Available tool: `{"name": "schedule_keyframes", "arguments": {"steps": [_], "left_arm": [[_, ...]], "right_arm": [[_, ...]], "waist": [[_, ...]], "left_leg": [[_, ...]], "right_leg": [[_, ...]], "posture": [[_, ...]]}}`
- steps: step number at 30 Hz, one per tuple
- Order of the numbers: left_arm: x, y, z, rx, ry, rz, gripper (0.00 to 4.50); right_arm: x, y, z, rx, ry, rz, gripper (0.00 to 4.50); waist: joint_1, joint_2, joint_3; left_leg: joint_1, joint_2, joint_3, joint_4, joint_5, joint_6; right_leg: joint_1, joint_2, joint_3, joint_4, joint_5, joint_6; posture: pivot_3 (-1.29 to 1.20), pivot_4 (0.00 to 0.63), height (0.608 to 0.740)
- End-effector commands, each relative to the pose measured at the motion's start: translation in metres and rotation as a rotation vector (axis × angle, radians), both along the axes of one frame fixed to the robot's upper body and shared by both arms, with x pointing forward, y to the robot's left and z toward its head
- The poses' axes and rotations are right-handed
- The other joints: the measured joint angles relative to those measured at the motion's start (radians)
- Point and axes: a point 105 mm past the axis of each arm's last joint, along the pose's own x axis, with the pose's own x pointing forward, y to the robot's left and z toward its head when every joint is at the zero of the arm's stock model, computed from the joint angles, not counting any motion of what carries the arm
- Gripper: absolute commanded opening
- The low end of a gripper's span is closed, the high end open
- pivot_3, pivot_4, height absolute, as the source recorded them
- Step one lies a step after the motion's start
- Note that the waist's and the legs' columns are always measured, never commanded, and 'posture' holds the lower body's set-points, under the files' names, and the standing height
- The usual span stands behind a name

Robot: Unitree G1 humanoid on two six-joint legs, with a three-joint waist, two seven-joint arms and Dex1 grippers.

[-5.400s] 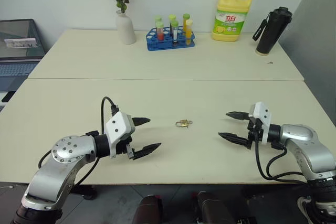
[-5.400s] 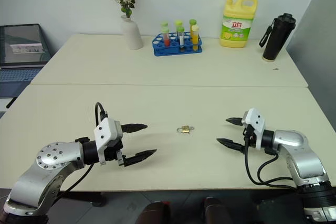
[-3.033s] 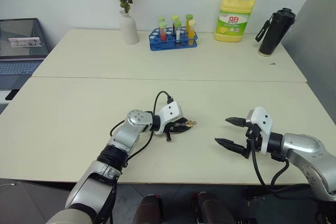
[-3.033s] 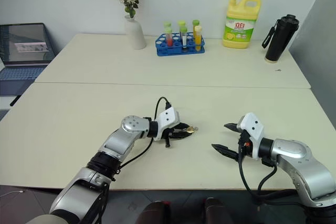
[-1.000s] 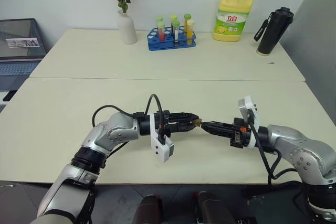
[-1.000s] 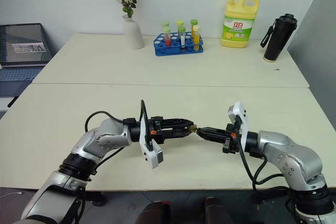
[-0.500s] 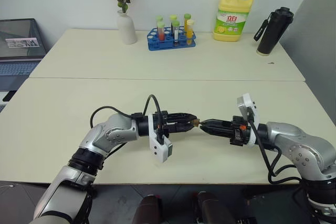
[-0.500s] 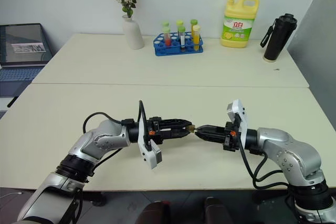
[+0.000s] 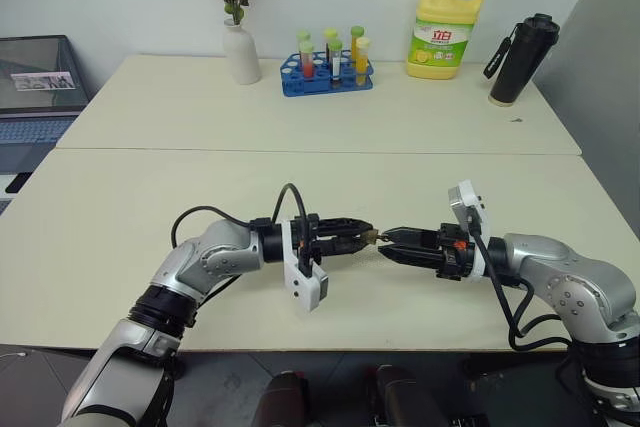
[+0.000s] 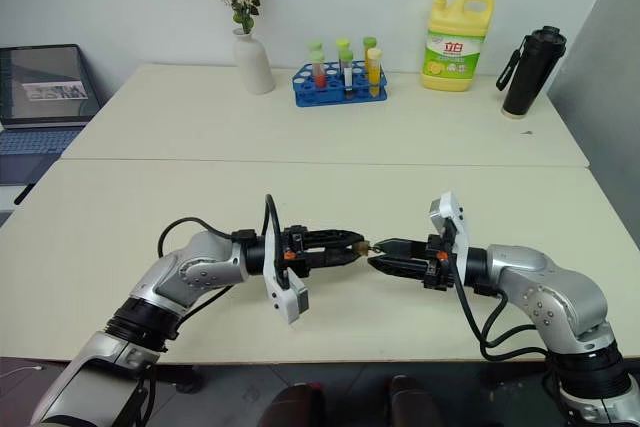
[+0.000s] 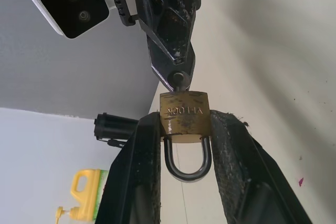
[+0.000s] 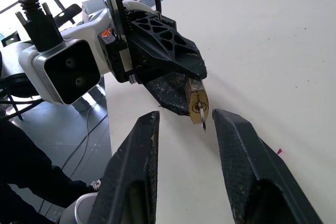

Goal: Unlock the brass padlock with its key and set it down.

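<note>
- The left hand is clamping the brass padlock between its two black fingers, which are pressing on either narrow edge of the body while the silver shackle is lying back in the gap between them.
- The padlock is hanging in the air above the near part of the worktop, at about 6 o'clock from the blue tube rack.
- The key is sitting in the keyhole of the padlock, its shaft sticking out of the body's free end.
- The right hand is facing the left one tip to tip; its fingers are standing partly apart on either side of the key and are gripping nothing.
- A yellow detergent jug, a black flask and a white vase are standing along the far edge, toward 12 o'clock.
</note>
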Motion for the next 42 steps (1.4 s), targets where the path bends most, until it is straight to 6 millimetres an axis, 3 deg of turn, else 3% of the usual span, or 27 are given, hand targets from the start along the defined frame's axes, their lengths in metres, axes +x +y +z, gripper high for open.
{"name": "schedule_keyframes", "arguments": {"steps": [1, 3, 4, 15, 33, 42], "left_arm": [[-0.003, -0.004, 0.008, -0.032, -0.016, -0.018, 0.97], [-0.003, -0.004, 0.008, -0.033, -0.014, -0.019, 0.97], [-0.003, -0.004, 0.008, -0.034, -0.013, -0.019, 0.97], [-0.002, -0.005, 0.011, -0.037, -0.036, -0.018, 0.97], [-0.002, -0.004, 0.011, -0.031, -0.119, 0.000, 0.97], [-0.001, -0.003, 0.008, -0.034, -0.126, 0.022, 0.97]], "right_arm": [[-0.001, -0.001, 0.012, 0.033, -0.031, 0.014, 0.67], [-0.001, -0.001, 0.011, 0.036, -0.027, 0.019, 0.03], [-0.001, -0.001, 0.011, 0.036, -0.027, 0.020, 0.00], [0.001, -0.005, 0.015, 0.022, 0.039, 0.053, 0.00], [0.011, -0.007, 0.029, 0.042, 0.521, 0.101, 0.00], [0.019, -0.002, 0.029, 0.008, 0.515, 0.063, 0.00]], "waist": [[0.000, 0.000, 0.000], [0.000, 0.000, 0.000], [0.000, 0.000, 0.000], [0.000, 0.000, 0.000], [0.000, 0.000, 0.000], [-0.001, 0.000, 0.000]], "left_leg": [[0.000, 0.000, 0.000, 0.000, 0.000, 0.000], [0.000, 0.000, 0.000, 0.000, 0.000, 0.000], [0.000, 0.000, 0.000, 0.000, 0.000, 0.000], [0.000, 0.000, 0.000, 0.000, 0.000, 0.000], [0.000, 0.000, 0.000, 0.000, 0.000, 0.000], [-0.001, 0.000, 0.000, -0.001, 0.000, 0.000]], "right_leg": [[0.000, 0.000, 0.000, 0.000, 0.000, 0.000], [0.000, 0.000, 0.000, 0.000, 0.000, 0.000], [0.000, 0.000, 0.000, 0.000, 0.000, 0.000], [0.000, 0.000, 0.000, 0.000, 0.000, 0.000], [0.000, -0.003, 0.000, 0.000, 0.000, 0.000], [-0.001, -0.003, 0.000, 0.000, 0.000, 0.000]], "posture": [[0.00, 0.150, 0.740], [0.00, 0.150, 0.740], [0.00, 0.150, 0.740], [0.00, 0.150, 0.740], [0.00, 0.150, 0.740], [0.00, 0.150, 0.740]]}}
